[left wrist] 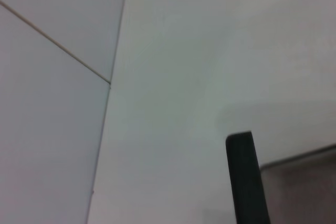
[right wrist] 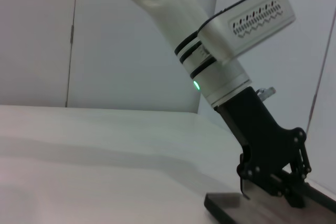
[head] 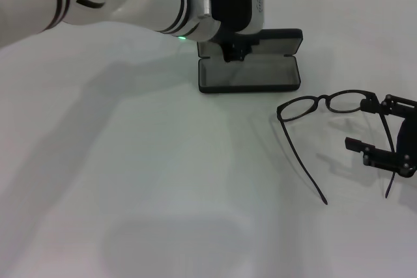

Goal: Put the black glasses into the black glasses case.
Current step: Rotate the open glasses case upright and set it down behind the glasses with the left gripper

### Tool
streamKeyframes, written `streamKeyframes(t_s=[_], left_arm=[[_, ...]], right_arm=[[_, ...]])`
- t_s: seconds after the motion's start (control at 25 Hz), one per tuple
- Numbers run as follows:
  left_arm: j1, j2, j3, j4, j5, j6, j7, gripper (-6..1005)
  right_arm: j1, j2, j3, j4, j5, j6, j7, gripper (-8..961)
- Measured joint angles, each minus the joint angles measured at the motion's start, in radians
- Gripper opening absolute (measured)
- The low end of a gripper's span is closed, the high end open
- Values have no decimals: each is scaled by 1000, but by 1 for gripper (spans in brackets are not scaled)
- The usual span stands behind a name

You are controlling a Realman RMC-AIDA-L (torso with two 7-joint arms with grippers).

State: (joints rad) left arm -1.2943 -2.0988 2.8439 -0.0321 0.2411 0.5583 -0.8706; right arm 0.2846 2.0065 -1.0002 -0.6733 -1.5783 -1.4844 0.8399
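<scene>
Black glasses [head: 326, 104] sit on the table [head: 130, 180] at the near right, unfolded, thin black frame with rounded clear lenses facing the far side, long slim temple arms running back toward the robot; one temple lies free on the surface, the other passes by the right gripper [head: 391, 135]. Right gripper is at the right edge of the head view, black linkage fingers spread apart on either side of the frame's right end and temple; contact with the frame cannot be told, nothing clearly clamped. Farther back, near centre, the black glasses case [head: 249, 73] lies open, oblong hard shell with rounded corners, grey lining in the tray, lid tilted back behind it. Left gripper [head: 236, 52] comes down from the white, black-ringed left arm [head: 130, 1] onto the case's rear edge at the hinge side of the lid; the right wrist view shows its black fingers [right wrist: 273, 174] low on the case, nearly closed, gripping its edge. Green light glows on the arm's wrist. Table is plain, smooth, white, matte. Behind it, pale wall panels with thin seams.
</scene>
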Motion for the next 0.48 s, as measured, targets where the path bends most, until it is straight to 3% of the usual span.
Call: streamKeyframes(t_s=[0.2,0.48], left_arm=[[-8,4,0,11,62,-2,-91,130],[-33,7,0,-34,67,84,-165,343]], right_arm=[[1,4,0,0,2,5,1,664],[2,5,0,0,5,7,3,664]])
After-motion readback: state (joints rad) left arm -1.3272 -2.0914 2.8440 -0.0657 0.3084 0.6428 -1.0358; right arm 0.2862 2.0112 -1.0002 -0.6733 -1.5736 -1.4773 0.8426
